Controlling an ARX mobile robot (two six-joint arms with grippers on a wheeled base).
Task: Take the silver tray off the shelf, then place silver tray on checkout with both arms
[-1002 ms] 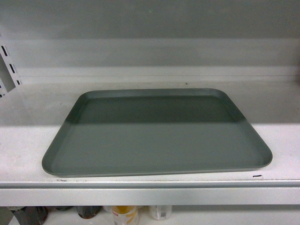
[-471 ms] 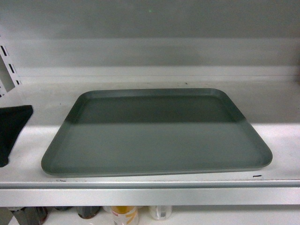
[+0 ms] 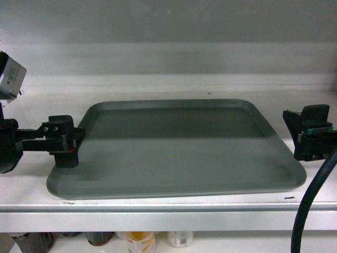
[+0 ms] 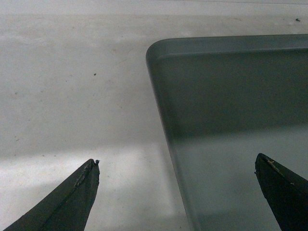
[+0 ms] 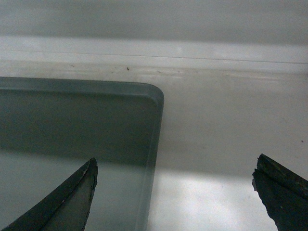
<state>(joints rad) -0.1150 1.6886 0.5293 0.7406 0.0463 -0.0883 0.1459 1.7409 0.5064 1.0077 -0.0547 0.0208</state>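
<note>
The dark grey-green tray (image 3: 176, 147) lies flat on the shelf (image 3: 168, 213), long axis left to right. The left gripper (image 4: 178, 187) is spread wide astride its left rim; the right gripper (image 5: 173, 187), likewise released, straddles the right rim.

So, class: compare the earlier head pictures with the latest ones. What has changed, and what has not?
Both arms have come in: the left tool now sits at the dark grey-green tray's left rim, the right tool beside its right rim. Both are open, straddling the rims, gripping nothing. The tray has stayed flat on the shelf.
</note>
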